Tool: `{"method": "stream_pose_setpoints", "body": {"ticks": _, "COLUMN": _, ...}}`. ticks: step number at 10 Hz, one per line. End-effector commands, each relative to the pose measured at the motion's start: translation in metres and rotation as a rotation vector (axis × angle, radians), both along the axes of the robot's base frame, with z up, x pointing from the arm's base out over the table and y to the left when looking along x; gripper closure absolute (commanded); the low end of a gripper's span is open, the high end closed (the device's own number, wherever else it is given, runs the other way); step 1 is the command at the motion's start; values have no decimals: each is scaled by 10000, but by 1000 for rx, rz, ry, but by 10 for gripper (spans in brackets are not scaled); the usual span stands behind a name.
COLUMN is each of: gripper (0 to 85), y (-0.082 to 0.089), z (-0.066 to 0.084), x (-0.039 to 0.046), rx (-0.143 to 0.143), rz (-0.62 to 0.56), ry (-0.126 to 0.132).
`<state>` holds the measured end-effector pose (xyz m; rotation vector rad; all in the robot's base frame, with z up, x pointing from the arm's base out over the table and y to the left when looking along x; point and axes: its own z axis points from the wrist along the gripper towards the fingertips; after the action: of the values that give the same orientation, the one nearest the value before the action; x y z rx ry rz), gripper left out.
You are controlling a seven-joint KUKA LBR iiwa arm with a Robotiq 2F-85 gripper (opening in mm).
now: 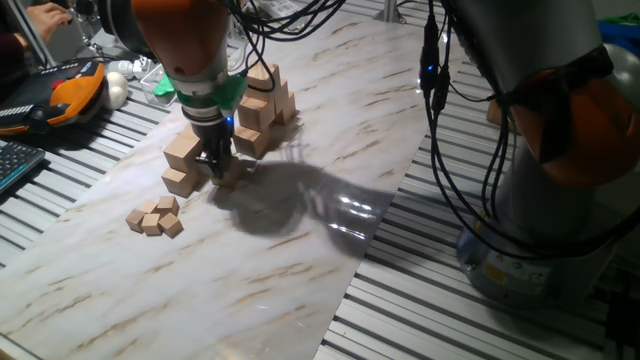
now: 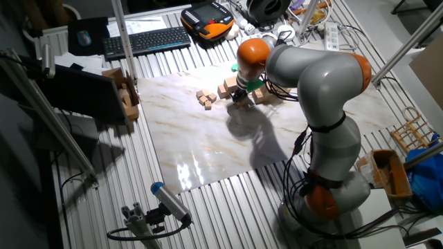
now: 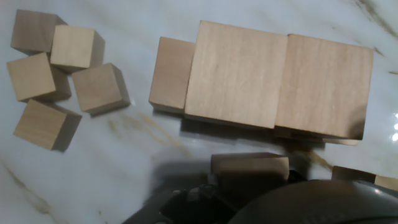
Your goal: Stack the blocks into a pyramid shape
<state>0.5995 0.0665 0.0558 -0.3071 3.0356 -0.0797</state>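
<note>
Several pale wooden blocks stand in a pile point(image 1: 265, 100) at the back of the marble sheet, also seen in the other fixed view point(image 2: 261, 95). Two more blocks point(image 1: 182, 165) are stacked left of my gripper point(image 1: 215, 168). The gripper is down at table level between the two groups. In the hand view two upper blocks point(image 3: 236, 74) point(image 3: 323, 87) sit side by side above lower ones point(image 3: 171, 74). One block point(image 3: 249, 167) lies right at the gripper's dark body. The jaws grip it.
A cluster of much smaller wooden cubes point(image 1: 155, 218) point(image 3: 59, 74) lies left of the blocks. A keyboard point(image 1: 15, 165) and an orange pendant point(image 1: 75, 90) sit off the sheet at the left. The arm's base point(image 1: 560, 200) stands at the right.
</note>
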Motion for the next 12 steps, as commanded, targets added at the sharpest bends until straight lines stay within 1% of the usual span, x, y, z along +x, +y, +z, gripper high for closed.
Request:
{"method": "stream_pose_setpoints", "body": {"ticks": 1, "gripper": 850, "y": 3, "z": 45, "x": -16, "rx": -1, "rz": -3, "ry": 5}}
{"method": "stream_pose_setpoints", "body": {"ticks": 2, "gripper": 850, "y": 8, "z": 104, "x": -41, "rx": -7, "rz": -8, "ry": 9}}
{"method": "stream_pose_setpoints", "body": {"ticks": 3, "gripper": 850, "y": 15, "z": 157, "x": -84, "rx": -1, "rz": -20, "ry": 12}}
{"method": "stream_pose_setpoints", "body": {"ticks": 5, "gripper": 850, "y": 45, "z": 245, "x": -150, "rx": 23, "rz": -37, "ry": 17}}
{"method": "stream_pose_setpoints", "body": {"ticks": 6, "gripper": 850, "y": 53, "z": 291, "x": -176, "rx": 46, "rz": -49, "ry": 19}}
{"method": "stream_pose_setpoints", "body": {"ticks": 7, "gripper": 850, "y": 62, "z": 352, "x": -196, "rx": 62, "rz": -63, "ry": 18}}
{"method": "stream_pose_setpoints", "body": {"ticks": 9, "gripper": 850, "y": 97, "z": 542, "x": -222, "rx": 60, "rz": -87, "ry": 16}}
{"method": "stream_pose_setpoints", "body": {"ticks": 10, "gripper": 850, "y": 118, "z": 664, "x": -229, "rx": 37, "rz": -93, "ry": 19}}
{"method": "stream_pose_setpoints", "body": {"ticks": 11, "gripper": 850, "y": 141, "z": 821, "x": -242, "rx": 22, "rz": -100, "ry": 20}}
{"method": "stream_pose_setpoints", "body": {"ticks": 12, "gripper": 850, "y": 146, "z": 946, "x": -233, "rx": 17, "rz": -102, "ry": 25}}
